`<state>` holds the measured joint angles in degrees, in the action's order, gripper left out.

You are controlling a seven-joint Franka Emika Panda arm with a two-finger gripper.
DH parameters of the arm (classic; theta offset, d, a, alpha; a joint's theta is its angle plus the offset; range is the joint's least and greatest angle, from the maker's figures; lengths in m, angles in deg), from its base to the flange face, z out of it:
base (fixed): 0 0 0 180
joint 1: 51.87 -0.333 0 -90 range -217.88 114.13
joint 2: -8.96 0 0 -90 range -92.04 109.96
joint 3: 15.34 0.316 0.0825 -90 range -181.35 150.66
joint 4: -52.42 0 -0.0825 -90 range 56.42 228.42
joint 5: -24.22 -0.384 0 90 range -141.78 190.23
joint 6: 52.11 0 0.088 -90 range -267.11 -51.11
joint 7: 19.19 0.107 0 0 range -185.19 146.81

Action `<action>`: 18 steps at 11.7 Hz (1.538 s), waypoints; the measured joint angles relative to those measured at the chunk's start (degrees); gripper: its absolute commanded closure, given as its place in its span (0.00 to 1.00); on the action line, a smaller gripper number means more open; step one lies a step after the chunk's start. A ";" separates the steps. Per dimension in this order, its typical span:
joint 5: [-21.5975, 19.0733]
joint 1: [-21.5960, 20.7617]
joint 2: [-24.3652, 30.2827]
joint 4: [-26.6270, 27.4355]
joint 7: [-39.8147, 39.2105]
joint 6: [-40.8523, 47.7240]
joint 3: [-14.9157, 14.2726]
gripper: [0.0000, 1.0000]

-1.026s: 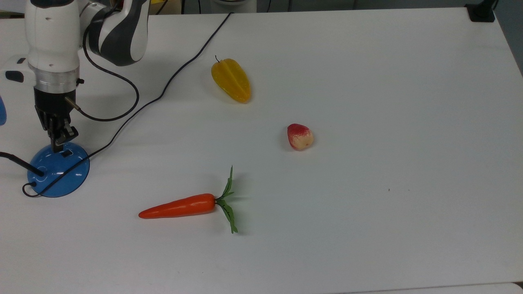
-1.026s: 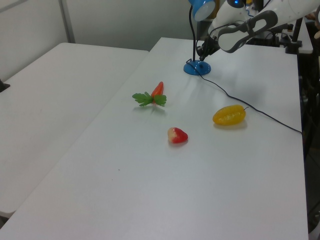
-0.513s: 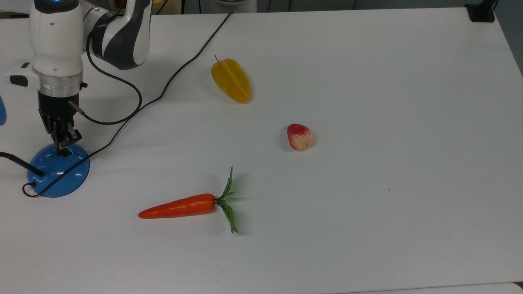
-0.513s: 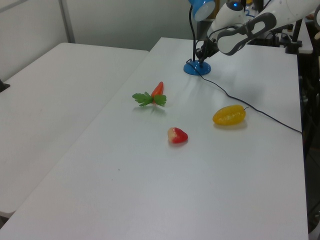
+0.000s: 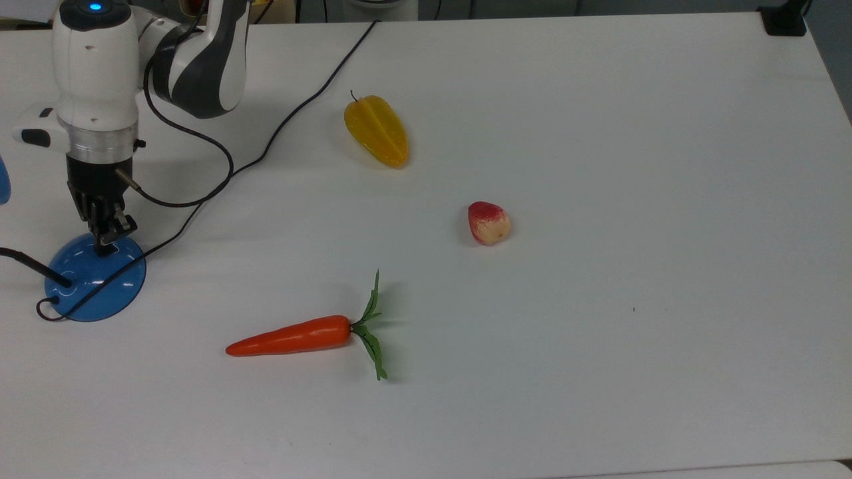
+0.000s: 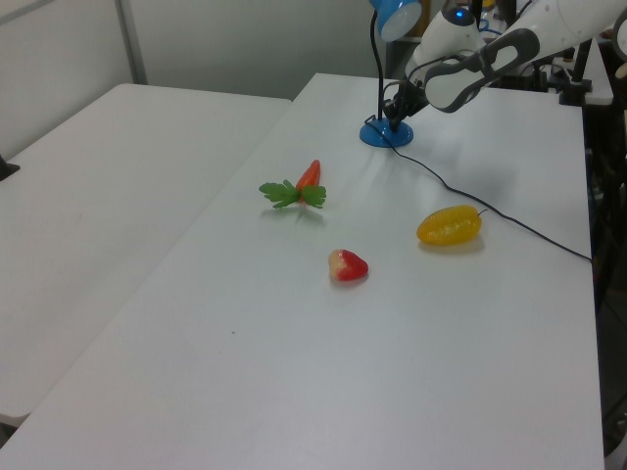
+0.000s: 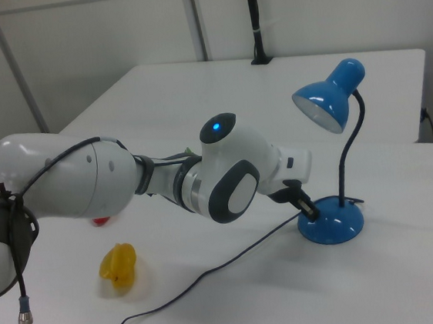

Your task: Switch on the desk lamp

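The desk lamp has a glossy blue round base point(image 5: 95, 279) at the top view's left, with a thin black gooseneck point(image 7: 351, 152) rising to a blue shade point(image 7: 330, 97). My gripper point(image 5: 106, 245) points down with its fingers together, and their tips rest on the far part of the base, covering the switch. In the left view the gripper point(image 6: 394, 116) touches the base point(image 6: 384, 136) under the shade point(image 6: 397, 16). Seen in the right view, the gripper's tip point(image 7: 308, 209) meets the base's point(image 7: 331, 224) left edge. Nothing is held.
The lamp's black cord point(image 5: 286, 120) runs from the base across the table to the far edge. A yellow starfruit point(image 5: 376, 130), a red-and-cream fruit point(image 5: 488, 223) and an orange carrot point(image 5: 293, 336) with green leaves lie mid-table. A black clamp point(image 5: 784, 18) sits at the far right corner.
The arm shifted slightly toward the top view's right, and the fingertips moved onto the spot where the black switch showed a second ago. The lamp has not moved.
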<state>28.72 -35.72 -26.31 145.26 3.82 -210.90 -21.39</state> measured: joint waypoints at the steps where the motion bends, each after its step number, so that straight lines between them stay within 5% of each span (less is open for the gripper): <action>1: 0.00 0.00 0.00 0.00 0.00 0.00 0.00 1.00; 13: 0.00 0.10 -1.68 -3.10 0.06 -0.01 -0.01 1.00; 18: 0.15 0.04 10.51 6.30 -2.65 3.98 -0.01 1.00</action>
<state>28.88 -35.68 -15.80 151.56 1.17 -206.92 -21.40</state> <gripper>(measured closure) 0.991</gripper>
